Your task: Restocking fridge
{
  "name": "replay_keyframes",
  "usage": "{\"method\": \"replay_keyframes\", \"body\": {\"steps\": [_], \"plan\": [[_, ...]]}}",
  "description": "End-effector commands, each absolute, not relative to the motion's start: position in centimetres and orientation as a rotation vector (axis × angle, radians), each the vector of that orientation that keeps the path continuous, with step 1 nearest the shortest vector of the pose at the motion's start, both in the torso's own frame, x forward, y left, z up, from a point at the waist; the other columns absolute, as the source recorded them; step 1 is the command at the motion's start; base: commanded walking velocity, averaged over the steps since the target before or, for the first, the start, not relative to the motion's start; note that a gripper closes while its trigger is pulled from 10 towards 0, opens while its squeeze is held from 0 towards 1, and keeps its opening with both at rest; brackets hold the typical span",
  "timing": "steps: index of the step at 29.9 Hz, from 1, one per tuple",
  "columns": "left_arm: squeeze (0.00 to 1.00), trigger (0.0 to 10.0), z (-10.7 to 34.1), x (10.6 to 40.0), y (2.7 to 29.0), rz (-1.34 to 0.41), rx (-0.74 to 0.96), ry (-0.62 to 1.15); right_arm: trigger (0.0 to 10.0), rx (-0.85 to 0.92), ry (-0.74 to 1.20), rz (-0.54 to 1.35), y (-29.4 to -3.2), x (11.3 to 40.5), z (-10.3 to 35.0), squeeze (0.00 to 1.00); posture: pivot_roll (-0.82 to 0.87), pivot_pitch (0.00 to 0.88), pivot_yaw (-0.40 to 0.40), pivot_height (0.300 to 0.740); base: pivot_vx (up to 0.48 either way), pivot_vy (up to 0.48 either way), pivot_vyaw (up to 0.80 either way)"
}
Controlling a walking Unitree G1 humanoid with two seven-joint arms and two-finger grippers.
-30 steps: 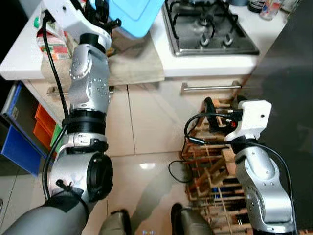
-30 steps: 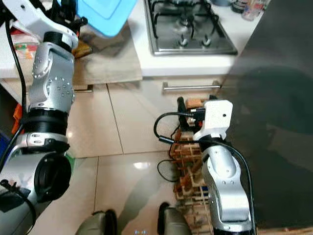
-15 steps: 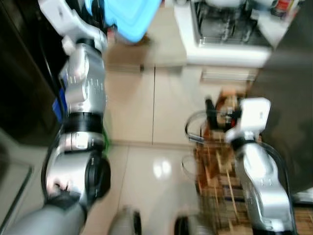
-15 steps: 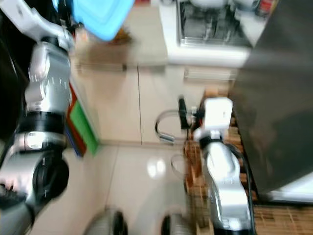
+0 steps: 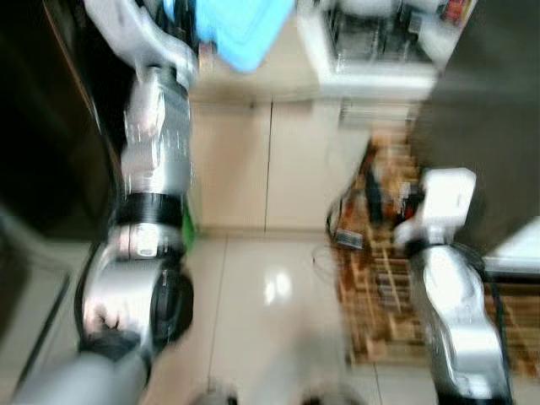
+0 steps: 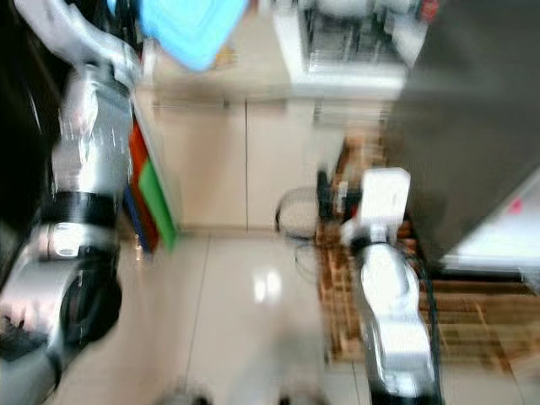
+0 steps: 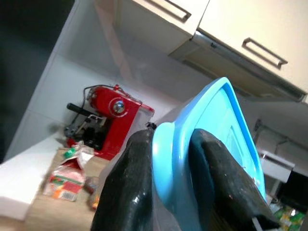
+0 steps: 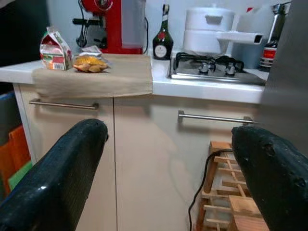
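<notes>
My left gripper point(image 7: 171, 159) is clamped on the rim of a light blue container lid point(image 7: 211, 130), one black finger on each side of its edge, and in the left eye view that lid point(image 5: 240, 25) sits at the top of the frame, left of centre, held up above my raised silver left arm point(image 5: 152, 160). My right gripper point(image 8: 168, 159) hangs low with its two fingers spread wide apart, nothing between them, at the lower right of the head views beside a wooden rack point(image 5: 380, 278) that stands on the pale tiled floor point(image 5: 261, 287). Through the right wrist view, between the fingers, I see cream cabinet doors point(image 8: 134, 144) with metal bar handles under a white counter point(image 8: 202, 89); on the counter lie a beige cloth point(image 8: 96, 77), a carton point(image 8: 53, 50), a red coffee machine point(image 8: 113, 21), a dark bottle point(image 8: 162, 41), a white pot point(image 8: 209, 26) and a gas hob point(image 8: 211, 67). The head views are badly blurred, so the dark surface at the right of the frame point(image 6: 472, 126) is probably the fridge, though I cannot be sure. Orange and green flat boards show at the left edge by the cabinets.
</notes>
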State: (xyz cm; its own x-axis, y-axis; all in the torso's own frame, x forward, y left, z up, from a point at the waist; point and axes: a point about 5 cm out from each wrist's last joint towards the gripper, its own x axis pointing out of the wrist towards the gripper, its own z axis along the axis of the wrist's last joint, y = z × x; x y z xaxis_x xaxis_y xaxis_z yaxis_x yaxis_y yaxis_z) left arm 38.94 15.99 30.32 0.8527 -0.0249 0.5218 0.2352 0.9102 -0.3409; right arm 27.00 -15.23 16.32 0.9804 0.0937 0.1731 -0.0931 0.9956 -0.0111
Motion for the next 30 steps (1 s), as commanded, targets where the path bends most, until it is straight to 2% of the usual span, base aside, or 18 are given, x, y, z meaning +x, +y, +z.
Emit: {"method": "replay_keyframes", "body": {"steps": [1, 4, 5, 6, 11, 13, 19, 30], "plan": [[0.00, 10.0, 30.4, 38.3, 16.3, -0.180, -0.354, -0.552, 10.0, -0.015, -0.181, 0.065, -16.0, 27.0, 16.4, 0.00, -0.20, 0.061, 0.039, 0.740, 0.000, 0.000, 0.00], [0.00, 10.0, 27.5, 37.1, 17.5, -0.196, -0.298, -0.490, 10.0, -0.016, -0.177, 0.043, -16.6, 26.8, 16.3, 0.00, -0.20, 0.056, 0.044, 0.740, 0.000, 0.000, 0.00], [0.00, 10.0, 24.7, 35.3, 17.4, -0.233, -0.301, -0.423, 10.0, -0.015, -0.168, 0.033, -16.8, 26.7, 15.9, 0.00, -0.19, 0.049, 0.049, 0.740, 0.000, 0.000, 0.00], [0.00, 10.0, 24.7, 35.3, 17.4, -0.233, -0.301, -0.423, 10.0, -0.015, -0.168, 0.033, -16.8, 26.7, 15.9, 0.00, -0.19, 0.049, 0.049, 0.740, 0.000, 0.000, 0.00], [0.00, 10.0, 17.6, 29.2, 15.5, -0.330, -0.353, -0.205, 10.0, -0.019, -0.145, 0.024, -17.4, 26.8, 15.1, 0.00, -0.16, 0.033, 0.040, 0.740, 0.000, 0.000, 0.00], [0.00, 10.0, 15.1, 26.5, 16.0, -0.342, -0.332, -0.125, 10.0, -0.023, -0.137, 0.034, -17.4, 27.0, 14.9, 0.00, -0.14, 0.028, 0.031, 0.740, 0.000, 0.000, 0.00], [0.00, 10.0, 13.9, 25.0, 17.8, -0.312, -0.263, -0.067, 10.0, -0.025, -0.117, 0.066, -17.2, 27.0, 14.4, 0.00, -0.10, 0.034, 0.015, 0.740, 0.000, 0.000, 0.00], [0.00, 10.0, 14.5, 25.3, 17.2, -0.290, -0.215, -0.035, 10.0, -0.007, -0.120, 0.062, -16.8, 27.2, 13.8, 0.00, -0.10, 0.011, 0.036, 0.740, 0.000, 0.000, 0.00]]}}
